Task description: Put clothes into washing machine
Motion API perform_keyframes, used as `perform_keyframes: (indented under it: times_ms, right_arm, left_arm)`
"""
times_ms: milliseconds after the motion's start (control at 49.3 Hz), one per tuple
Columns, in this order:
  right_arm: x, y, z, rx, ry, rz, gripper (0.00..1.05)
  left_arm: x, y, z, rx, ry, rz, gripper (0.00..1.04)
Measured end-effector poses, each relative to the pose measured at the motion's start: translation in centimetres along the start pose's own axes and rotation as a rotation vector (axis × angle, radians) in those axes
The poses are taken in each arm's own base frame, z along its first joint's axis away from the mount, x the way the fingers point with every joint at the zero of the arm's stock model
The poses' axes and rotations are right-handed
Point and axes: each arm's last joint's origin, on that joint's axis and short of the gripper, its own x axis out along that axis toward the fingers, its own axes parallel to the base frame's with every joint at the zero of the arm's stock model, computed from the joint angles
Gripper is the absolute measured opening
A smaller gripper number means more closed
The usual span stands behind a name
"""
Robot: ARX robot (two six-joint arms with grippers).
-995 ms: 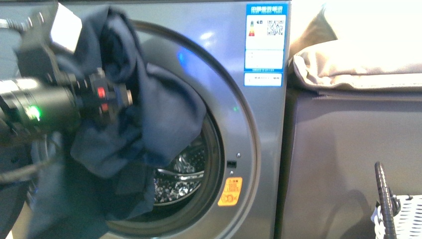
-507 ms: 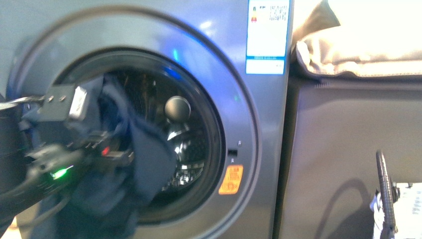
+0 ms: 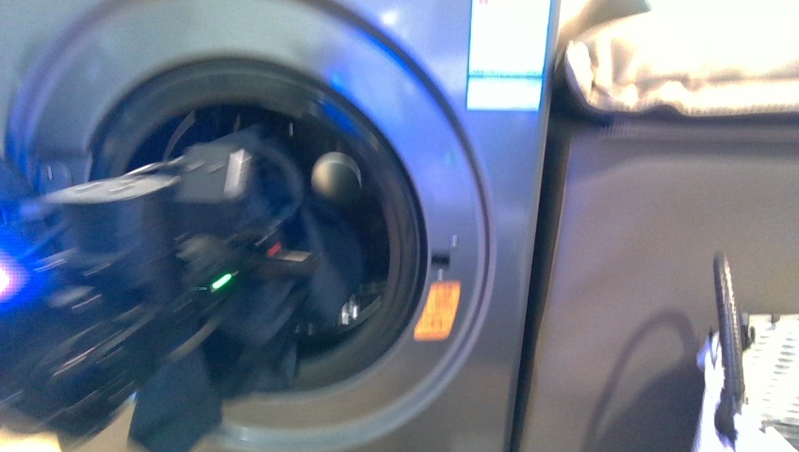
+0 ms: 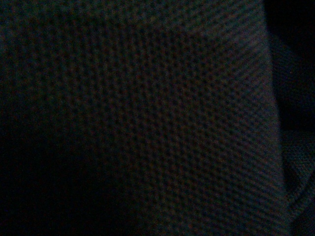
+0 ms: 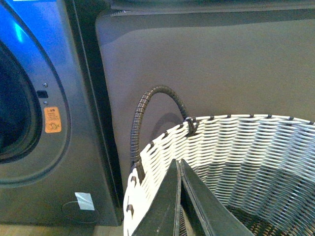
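Grey panel (image 3: 650,282) beside washing machine (image 3: 490,235), left hand (image 3: 287,257) grip unclear, right hand (image 5: 178,166) pressed together

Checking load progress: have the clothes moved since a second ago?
Yes. The clothes went from draped across the washing machine porthole to inside its rim, with a tail hanging at the lower edge.

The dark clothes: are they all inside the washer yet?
Partly. The clothes sit inside the washing machine porthole, but one end hangs over its rim.
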Motion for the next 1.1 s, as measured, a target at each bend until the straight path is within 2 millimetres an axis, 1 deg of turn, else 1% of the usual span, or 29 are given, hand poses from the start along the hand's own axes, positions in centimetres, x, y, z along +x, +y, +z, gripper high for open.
perform_keyframes:
  times_ms: [142,284,426,548,771,832,954,1035,1096]
  right_arm:
    - [-0.4,0.0,-0.3,0.000,-0.004,0.000,0.02]
    - [-0.9,0.0,-0.8,0.000,-0.003,0.000,0.02]
    - [-1.2,0.0,-1.1,0.000,-0.003,0.000,0.02]
    - [-1.4,0.0,-1.9,0.000,-0.010,0.000,0.02]
    - [-1.8,0.0,-1.8,-0.001,-0.016,0.000,0.02]
    - [-1.9,0.0,-1.9,-0.001,-0.014,0.000,0.02]
    - [-2.1,0.0,-1.9,-0.001,-0.014,0.000,0.02]
    - [-2.7,0.0,-2.3,-0.001,0.019,0.001,0.02]
    - [-3.0,0.0,-2.3,-0.001,0.008,0.001,0.02]
  left_arm:
    - [1.7,-0.1,-1.0,0.010,-0.005,0.034,0.17]
    - [4.3,-0.2,-2.7,0.036,-0.003,0.067,0.17]
    - [5.9,-0.3,-3.5,0.049,-0.002,0.093,0.17]
    - [7.2,-0.3,-3.6,0.071,-0.028,0.115,0.17]
    - [9.3,-0.4,-2.8,0.128,-0.091,0.166,0.17]
    - [10.2,-0.4,-2.5,0.143,-0.087,0.184,0.17]
    - [11.2,-0.5,-2.6,0.170,-0.067,0.204,0.17]
    - [11.8,-0.6,-2.7,0.188,-0.061,0.207,0.17]
    - [12.2,-0.6,-2.9,0.209,-0.054,0.226,0.17]
